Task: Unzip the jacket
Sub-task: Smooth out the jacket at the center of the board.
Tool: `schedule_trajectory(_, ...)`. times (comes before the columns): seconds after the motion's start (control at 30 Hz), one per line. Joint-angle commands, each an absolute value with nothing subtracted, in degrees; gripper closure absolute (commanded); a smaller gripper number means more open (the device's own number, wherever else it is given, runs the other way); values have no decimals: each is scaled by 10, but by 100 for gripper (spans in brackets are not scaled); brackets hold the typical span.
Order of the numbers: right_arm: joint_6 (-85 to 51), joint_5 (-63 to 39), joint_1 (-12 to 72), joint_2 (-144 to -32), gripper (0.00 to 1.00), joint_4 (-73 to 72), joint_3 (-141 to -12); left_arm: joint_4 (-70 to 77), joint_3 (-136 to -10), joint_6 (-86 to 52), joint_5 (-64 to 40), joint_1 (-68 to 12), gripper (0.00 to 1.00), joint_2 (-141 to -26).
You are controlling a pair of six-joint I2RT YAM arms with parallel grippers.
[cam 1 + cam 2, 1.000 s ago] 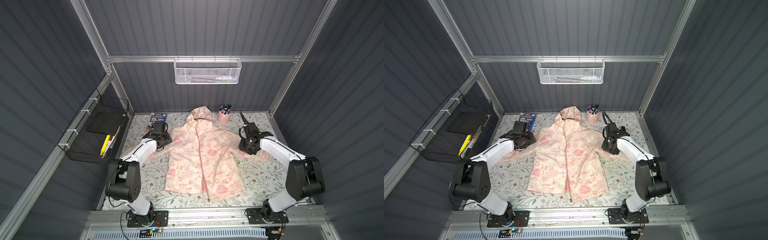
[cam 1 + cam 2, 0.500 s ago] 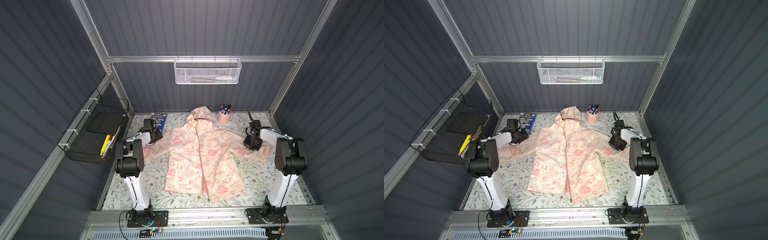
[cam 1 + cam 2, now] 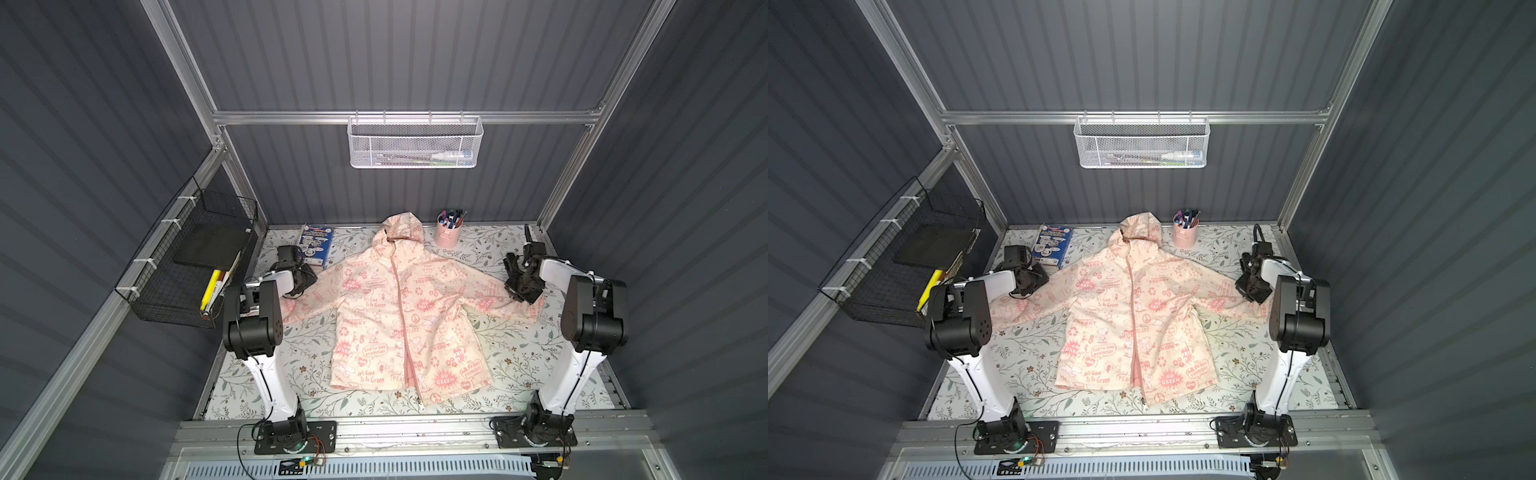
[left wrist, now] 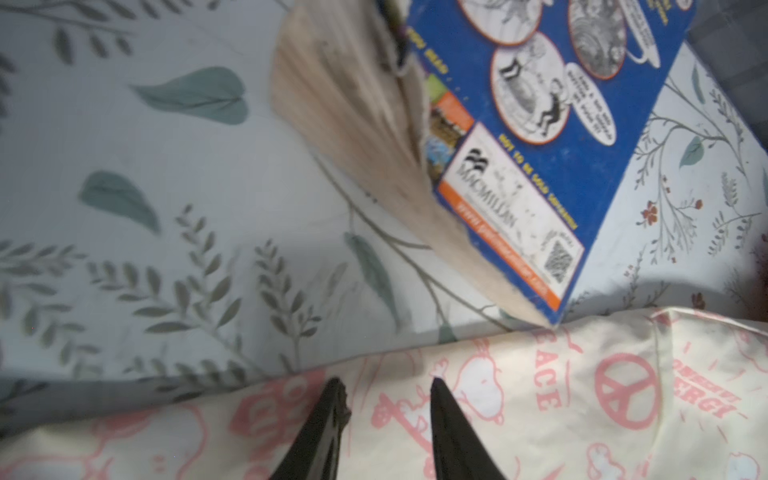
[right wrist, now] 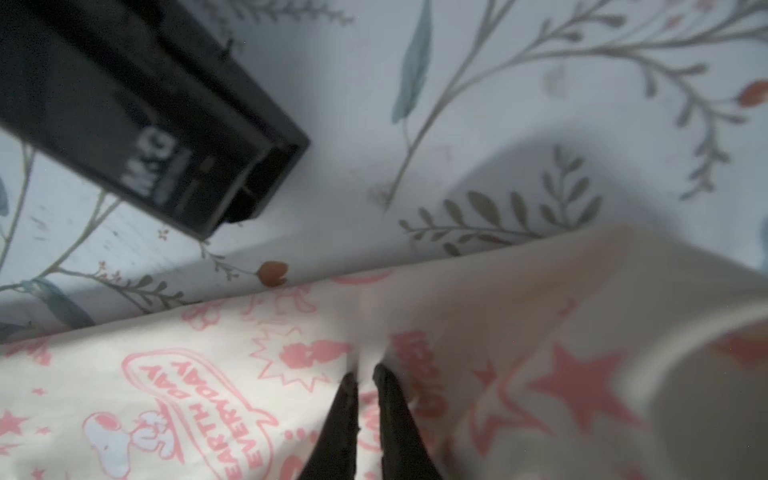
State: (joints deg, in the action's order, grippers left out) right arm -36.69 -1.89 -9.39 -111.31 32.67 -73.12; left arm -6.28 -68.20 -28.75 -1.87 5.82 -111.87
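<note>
Nearest the arm bases, the hem of the jacket is lying flat on the floral table. In both top views the garment is lying front-up in the middle of the table, with the hood pointing toward the back wall and a sleeve spreading outward toward each arm. The pink zipper is running down the centre front and is appearing closed over the chest. Whether it is parted at the hem cannot be determined.

At mid-table, the left gripper is resting on the sleeve on its own side. In the left wrist view its fingers are standing apart on the printed cloth with flat fabric showing between them, so the jaws are released and are pinching nothing. The right gripper is sitting on the opposite sleeve near the cuff. In the right wrist view its fingers are drawn nearly together on a raised ridge of cloth, clenching a fold of the sleeve. A black object with white lettering is lying on the table near that sleeve, apart from it.

Farther back, a blue book is lying with one corner meeting the left-side sleeve. A pink cup of pens is standing just beside the hood. A black wire basket is hanging on the left wall and a white mesh basket on the back wall.
</note>
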Motion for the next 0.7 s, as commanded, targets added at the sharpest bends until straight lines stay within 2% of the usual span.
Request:
schedule_trajectory(0.0, -383, -13, -119, -1114, 85, 356, -690, -123, -632, -315, 13, 69, 64, -1108)
schedule_trajectory(0.3, -378, 6, -159, -1060, 85, 363, -649, -129, -597, -307, 23, 87, 64, -1058)
schedule_trajectory(0.33, -363, 1, -156, -1041, 83, 349, -642, -122, -597, -299, 12, 87, 64, -1055)
schedule_trajectory(0.37, -349, -6, -152, -1026, 78, 335, -637, -111, -599, -291, 4, 87, 63, -1052)
schedule_trajectory(0.43, -334, 7, -142, -981, 63, 328, -635, -94, -611, -257, 5, 86, 59, -1045)
schedule_trajectory(0.53, -352, 97, -135, -929, 46, 350, -635, -83, -630, -229, -12, 86, 50, -1036)
schedule_trajectory(0.67, -381, 176, -146, -905, 27, 398, -634, -77, -644, -214, -25, 86, 48, -1036)
